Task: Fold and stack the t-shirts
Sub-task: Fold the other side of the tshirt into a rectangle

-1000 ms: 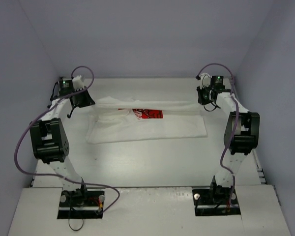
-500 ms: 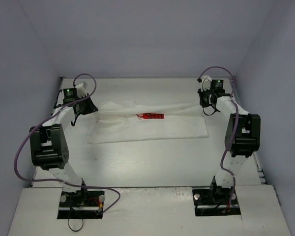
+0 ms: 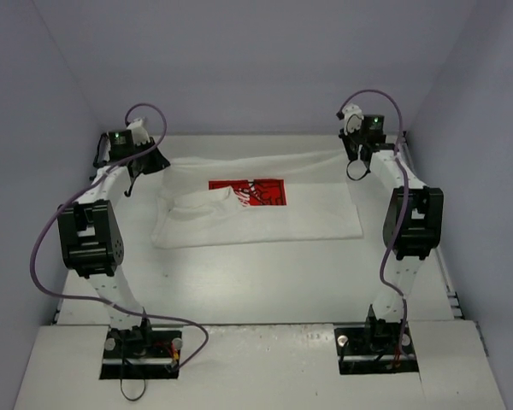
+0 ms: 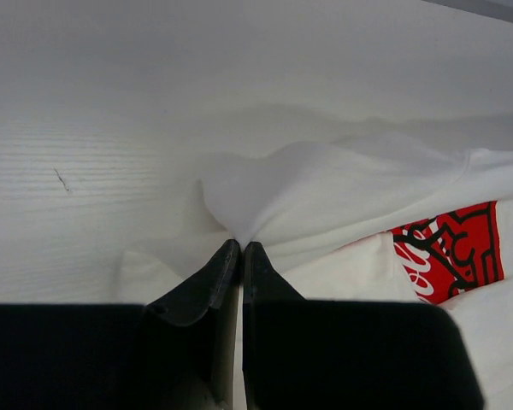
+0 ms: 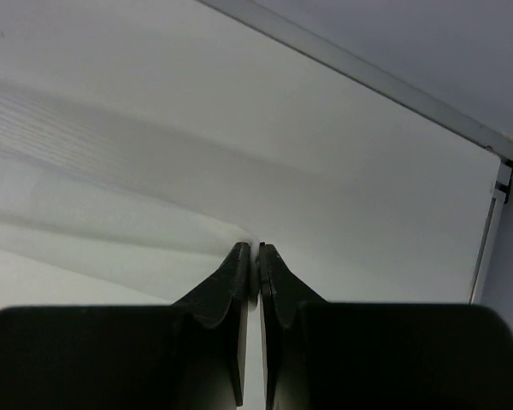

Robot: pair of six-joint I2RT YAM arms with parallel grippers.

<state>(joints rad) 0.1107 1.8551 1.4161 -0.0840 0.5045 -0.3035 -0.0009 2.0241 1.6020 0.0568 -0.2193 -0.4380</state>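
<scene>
Both my pincers are clamped shut. My left pincer [image 4: 241, 246] nips a raised peak of the t-shirt [image 3: 274, 222] at its far left edge; my right pincer [image 5: 258, 248] seems to nip the far right edge, though white on white blurs it. The t-shirt lies spread across the far desk [image 3: 256, 278], red print [image 3: 248, 193] facing up.

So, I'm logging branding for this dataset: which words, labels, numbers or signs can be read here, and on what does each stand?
Red rectangular chest print on the white soft-fabric t-shirt: what looks like white script lettering among line art, cut off by a fold and too small to read.
Nothing else in view carries readable text.
</scene>
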